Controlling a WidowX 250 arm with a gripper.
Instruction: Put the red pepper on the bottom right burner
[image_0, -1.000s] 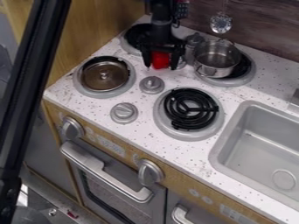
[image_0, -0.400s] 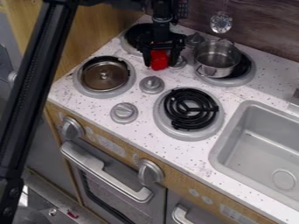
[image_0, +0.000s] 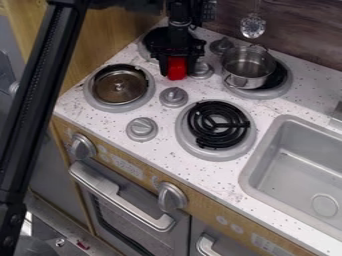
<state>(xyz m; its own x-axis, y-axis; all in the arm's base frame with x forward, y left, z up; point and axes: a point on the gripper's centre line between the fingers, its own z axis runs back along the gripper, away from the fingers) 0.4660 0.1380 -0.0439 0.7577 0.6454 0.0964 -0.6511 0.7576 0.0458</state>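
The black gripper (image_0: 177, 70) hangs from the top edge over the back left of the stove top, between the rear left burner and the metal pot. It is shut on the red pepper (image_0: 176, 69), with a finger against either side. The pepper's upper part is hidden by the gripper. Whether the pepper touches the counter, I cannot tell. Nearer the camera and to the right lies the bottom right burner (image_0: 192, 141), a grey ring with a bare black coil (image_0: 218, 124).
A metal pot (image_0: 248, 67) stands on the rear right burner. At the front left, a burner (image_0: 101, 104) holds a round metal lid or pan (image_0: 120, 87). Grey knobs (image_0: 174, 97) rise between the burners. The sink (image_0: 297, 165) is at the right.
The fingers have drawn closer together on the red pepper. Gripper and pepper have shifted slightly left. The black bar at the left has swung somewhat since the first frame.
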